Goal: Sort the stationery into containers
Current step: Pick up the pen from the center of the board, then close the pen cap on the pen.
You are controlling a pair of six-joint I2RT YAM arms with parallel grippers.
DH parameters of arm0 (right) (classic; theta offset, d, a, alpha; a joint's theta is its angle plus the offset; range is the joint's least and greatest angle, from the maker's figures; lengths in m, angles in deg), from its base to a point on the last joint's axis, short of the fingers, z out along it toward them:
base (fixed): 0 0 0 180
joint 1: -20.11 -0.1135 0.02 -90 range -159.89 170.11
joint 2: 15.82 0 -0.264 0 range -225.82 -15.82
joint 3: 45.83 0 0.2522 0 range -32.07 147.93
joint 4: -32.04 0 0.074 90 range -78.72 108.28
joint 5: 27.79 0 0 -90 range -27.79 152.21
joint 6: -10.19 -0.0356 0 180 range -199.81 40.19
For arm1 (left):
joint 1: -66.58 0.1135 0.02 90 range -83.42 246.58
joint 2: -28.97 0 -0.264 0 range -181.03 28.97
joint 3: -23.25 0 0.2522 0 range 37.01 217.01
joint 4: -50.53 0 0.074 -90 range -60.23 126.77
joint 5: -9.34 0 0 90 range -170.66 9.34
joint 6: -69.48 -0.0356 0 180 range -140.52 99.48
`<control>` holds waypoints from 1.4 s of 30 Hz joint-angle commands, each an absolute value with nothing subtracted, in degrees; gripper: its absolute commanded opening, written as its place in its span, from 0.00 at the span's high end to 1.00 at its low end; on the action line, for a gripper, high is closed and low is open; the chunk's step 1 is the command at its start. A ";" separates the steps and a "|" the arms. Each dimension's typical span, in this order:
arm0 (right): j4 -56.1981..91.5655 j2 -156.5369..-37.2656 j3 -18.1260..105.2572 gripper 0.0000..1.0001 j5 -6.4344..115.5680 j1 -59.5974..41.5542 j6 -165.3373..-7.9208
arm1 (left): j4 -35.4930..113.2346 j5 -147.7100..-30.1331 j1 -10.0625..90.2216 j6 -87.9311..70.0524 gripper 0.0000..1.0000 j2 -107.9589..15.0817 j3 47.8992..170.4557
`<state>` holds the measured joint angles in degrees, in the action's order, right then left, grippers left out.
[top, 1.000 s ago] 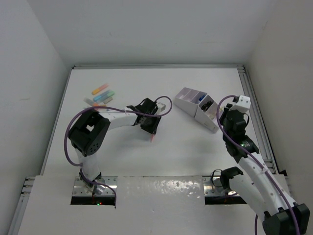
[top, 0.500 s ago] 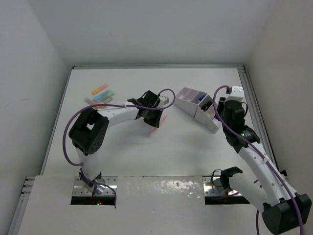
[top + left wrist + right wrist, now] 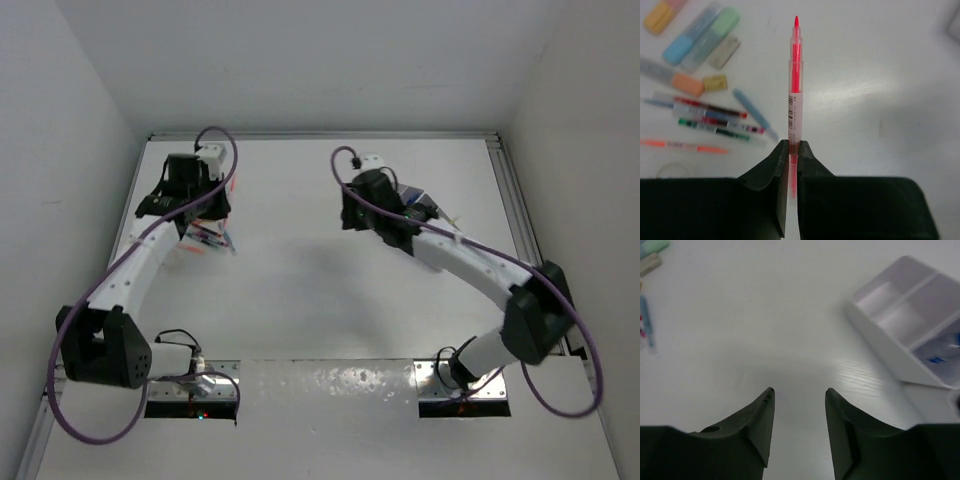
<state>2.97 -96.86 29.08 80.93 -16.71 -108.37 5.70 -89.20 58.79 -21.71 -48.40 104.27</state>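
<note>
My left gripper (image 3: 793, 145) is shut on a thin red pen (image 3: 795, 85), which sticks straight out past the fingertips above the table. It hangs at the far left (image 3: 212, 203), over the loose stationery (image 3: 205, 238). Lying there are orange (image 3: 660, 15), blue (image 3: 682, 45) and green (image 3: 715, 32) highlighters and several thin pens (image 3: 715, 114). My right gripper (image 3: 799, 390) is open and empty over bare table, left of the white organiser (image 3: 910, 325). One organiser compartment holds a blue-marked piece (image 3: 940, 359). In the top view the right arm (image 3: 348, 215) covers part of the organiser (image 3: 428, 207).
White walls close in the table on the left, back and right. A metal rail (image 3: 520, 230) runs along the right edge. A thin orange pen (image 3: 685, 146) and a clear loop (image 3: 672, 170) lie near the left fingers.
The left arm has swung from the table's middle to the far left, carrying the red pen. The right arm has crossed from right of the organiser to its left, and its jaws have opened wider.
</note>
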 commanded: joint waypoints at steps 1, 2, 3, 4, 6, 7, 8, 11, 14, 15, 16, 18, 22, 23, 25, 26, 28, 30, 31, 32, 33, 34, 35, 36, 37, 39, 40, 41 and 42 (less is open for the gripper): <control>0.27 -106.50 38.47 0.54 75.49 -21.46 -114.70 | 3.37 -86.11 60.77 -21.49 1.00 -41.18 95.12; 0.17 -111.31 41.38 0.52 74.78 -22.77 -116.80 | 4.41 -85.76 61.91 -21.14 1.00 -38.30 92.15; 0.43 -113.45 42.54 0.51 74.25 -23.31 -117.77 | 4.86 -85.15 62.36 -21.13 1.00 -36.88 90.98; 0.96 -115.29 43.51 0.51 73.47 -23.83 -118.91 | 5.38 -84.36 62.45 -21.13 1.00 -35.91 89.84; 2.19 -120.83 46.49 0.51 73.72 -25.24 -121.12 | 7.32 -82.34 62.36 -19.20 1.00 -33.09 87.29; 2.20 -122.59 47.46 0.51 74.59 -25.59 -121.56 | 7.93 -81.90 62.45 -18.85 1.00 -32.30 86.32; 1.15 -125.91 48.69 0.52 75.04 -26.03 -122.26 | 8.81 -80.93 62.27 -18.85 1.00 -30.73 84.75; -0.09 -130.67 51.69 0.52 75.65 -26.65 -124.27 | 10.22 -80.92 61.57 -18.85 1.00 -27.65 82.20; 0.78 -132.53 51.34 0.52 76.88 -26.74 -126.39 | 12.06 -80.92 61.04 -19.29 1.00 -25.27 80.87; 0.79 -133.58 51.17 0.54 77.23 -26.74 -126.83 | 12.42 -80.92 60.87 -19.20 1.00 -24.91 80.43; 1.83 -133.94 51.08 0.54 77.24 -26.83 -127.18 | 13.03 -80.92 60.61 -19.03 1.00 -24.39 79.82; 3.24 -134.91 50.38 0.55 77.24 -26.83 -127.19 | 13.21 -81.10 60.25 -18.76 1.00 -24.03 79.29; 4.04 -137.01 50.98 0.56 77.15 -27.35 -126.49 | 13.91 -82.59 59.73 -18.24 1.00 -23.42 78.23; 3.78 -137.37 51.51 0.56 77.41 -27.44 -126.57 | 14.09 -82.68 59.64 -18.23 1.00 -23.42 78.14; 2.47 -138.33 51.87 0.60 78.99 -27.88 -126.48 | 14.00 -82.51 59.63 -18.15 1.00 -23.33 78.14; 1.15 -138.69 52.74 0.62 80.30 -28.14 -126.92 | 14.09 -82.33 59.55 -18.15 1.00 -23.24 78.14; -1.39 -139.48 53.53 0.64 82.86 -28.32 -127.62 | 14.09 -82.07 59.63 -17.97 1.00 -23.07 78.14; -1.67 -139.57 53.36 0.66 83.56 -28.58 -128.15 | 14.00 -82.07 59.55 -17.88 1.00 -23.15 78.05; -1.67 -139.83 53.19 0.69 83.74 -28.59 -128.07 | 14.09 -82.07 59.55 -17.71 1.00 -23.06 78.05; -1.85 -140.10 53.27 0.71 83.91 -28.85 -128.07 | 14.09 -82.07 59.63 -17.62 1.00 -23.32 78.05; -2.11 -140.18 53.36 0.74 84.00 -28.85 -128.07 | 14.09 -82.33 59.55 -17.62 1.00 -23.33 77.97; -2.20 -140.62 53.54 0.80 83.83 -28.94 -128.15 | 14.09 -82.33 59.55 -17.71 1.00 -23.33 77.97; -2.55 -140.71 53.54 0.83 83.57 -28.85 -128.24 | 14.09 -82.33 59.63 -17.71 1.00 -23.33 77.97; -3.07 -140.54 53.62 0.85 83.57 -28.85 -128.68 | 14.18 -82.33 59.64 -17.71 1.00 -23.33 78.05; -3.43 -140.54 53.54 0.86 83.57 -28.85 -128.77 | 14.09 -82.33 59.55 -17.71 1.00 -23.41 78.05; -3.87 -139.75 53.28 0.86 83.74 -28.85 -128.94 | 14.27 -82.33 59.55 -17.79 1.00 -23.50 77.97; -3.78 -139.49 52.75 0.85 83.83 -28.85 -129.03 | 14.35 -82.33 59.55 -17.71 1.00 -23.42 77.97; -3.78 -138.87 52.57 0.85 83.92 -28.85 -129.03 | 14.35 -82.42 59.55 -17.71 1.00 -23.50 77.79; -3.69 -138.78 52.48 0.84 84.00 -28.85 -129.03 | 14.44 -82.51 59.55 -17.62 1.00 -23.50 77.79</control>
<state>-1.32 -139.56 52.09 82.92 -28.47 -128.13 11.69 -82.16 60.12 -18.50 -24.48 78.13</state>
